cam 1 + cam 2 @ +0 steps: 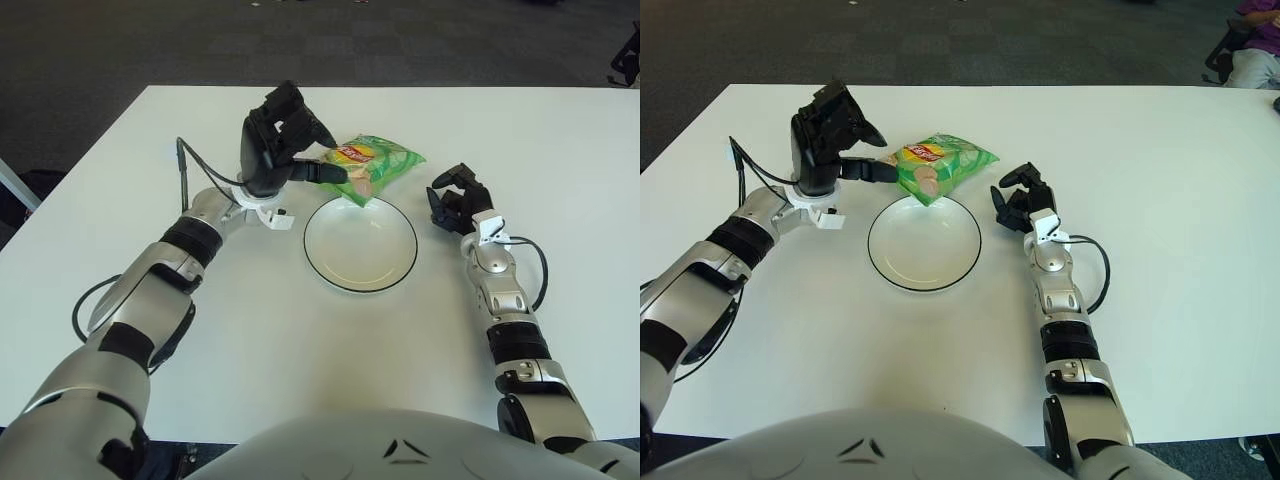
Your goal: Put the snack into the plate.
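Observation:
A green snack bag point(378, 164) lies on the table behind the white plate point(358, 252), its lower corner on the far rim. My left hand point(326, 158) is at the bag's left edge, raised above the table, with thumb and fingers not holding the bag. The plate has a dark rim, lies in the middle of the table and has nothing in it. My right hand point(452, 196) shows to the right of the plate, fingers loosely bent and holding nothing.
The white table point(560, 150) reaches to a far edge with dark carpet point(120, 40) beyond. A black cable point(183, 172) loops from my left wrist over the table. A seated person point(1252, 50) shows at the far right.

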